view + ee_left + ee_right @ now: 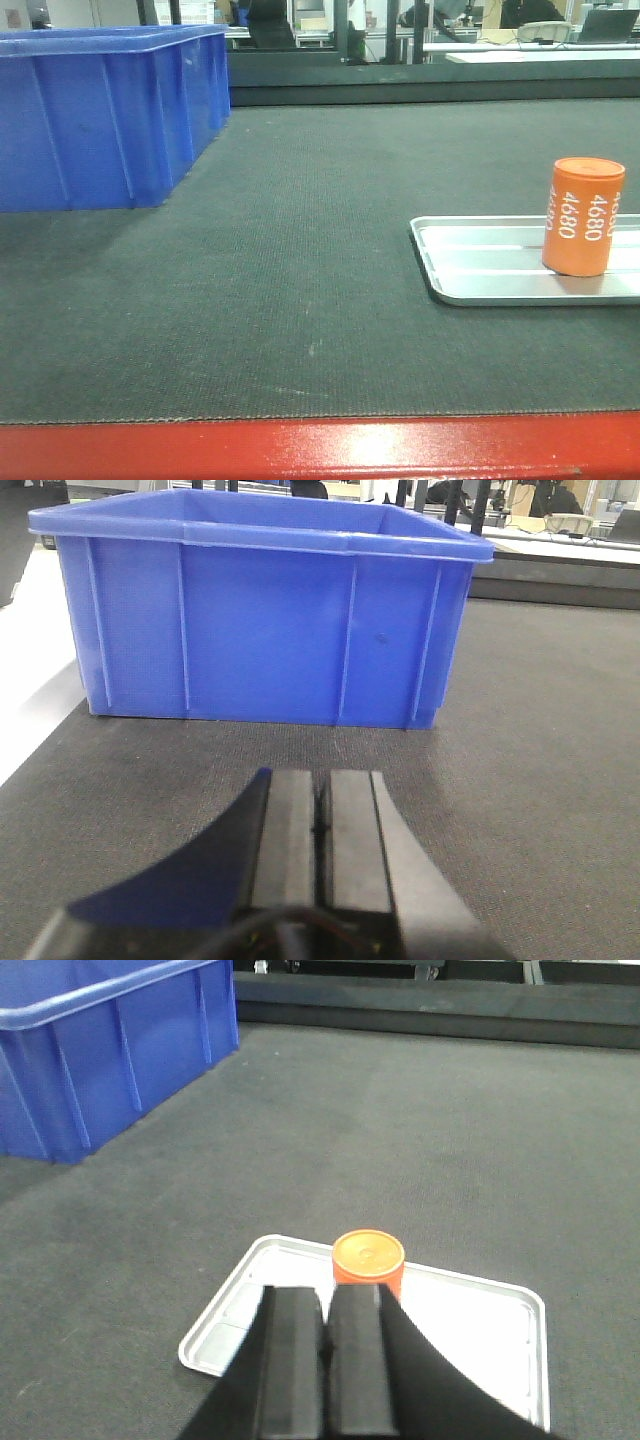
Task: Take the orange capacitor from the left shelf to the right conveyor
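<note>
Far left there's a big blue plastic bin (pixel 105 115) sitting on the right conveyor (pixel 300 280), the dark grey textured belt with the red front edge running along the bottom of the front view. No writing on the bin that I can make out.

The left gripper (pixel 322 825) hangs just above the belt, pointed at the bin's front wall, jaws pressed together with nothing between them.

Over to the right, a flat silver tray (pixel 470 275) lies on the belt, and the orange capacitor (pixel 583 215) stands upright on it. White "4680" is printed sideways around it, repeated a few times.

The right gripper (pixel 325 1360) is short of the near edge of the tray, fingers clamped together and empty too. The capacitor's flat top shows just past its fingertips; they don't touch.
</note>
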`<state>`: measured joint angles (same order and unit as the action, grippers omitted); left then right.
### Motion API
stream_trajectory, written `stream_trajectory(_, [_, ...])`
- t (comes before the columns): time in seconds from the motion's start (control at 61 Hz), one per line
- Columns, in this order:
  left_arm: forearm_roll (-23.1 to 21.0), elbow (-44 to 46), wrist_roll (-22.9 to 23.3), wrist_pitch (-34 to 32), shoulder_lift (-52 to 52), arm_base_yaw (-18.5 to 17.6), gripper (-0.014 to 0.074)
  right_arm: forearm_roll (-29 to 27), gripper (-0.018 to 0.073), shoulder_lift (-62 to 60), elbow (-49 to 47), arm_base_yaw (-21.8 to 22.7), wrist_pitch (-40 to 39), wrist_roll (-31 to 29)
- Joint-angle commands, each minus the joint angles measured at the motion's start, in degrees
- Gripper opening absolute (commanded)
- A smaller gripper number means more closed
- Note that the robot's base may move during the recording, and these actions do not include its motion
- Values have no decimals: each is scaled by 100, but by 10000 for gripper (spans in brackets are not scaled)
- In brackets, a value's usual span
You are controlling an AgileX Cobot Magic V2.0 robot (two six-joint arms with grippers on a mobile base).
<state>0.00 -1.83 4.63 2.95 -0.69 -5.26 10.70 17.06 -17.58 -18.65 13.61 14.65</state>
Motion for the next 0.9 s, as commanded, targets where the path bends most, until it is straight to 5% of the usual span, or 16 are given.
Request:
stream_trajectory(0.0, [0,31,8,-513,-110,-37,-105,8,40,-44,-170,-15,-371,3])
stream_trajectory(0.459, [0,31,8,-513,-110,-37,-105,5,40,-59,-146,41,-294,-51])
stream_trajectory(0.688, [0,31,8,-513,-110,-37,-105,-1070,40,-635,-30,923,-113,-1533])
stream_trajectory(0.885, [0,31,8,-513,-110,-37,-105,-1127,40,-1509,786,1622,-124,-1573])
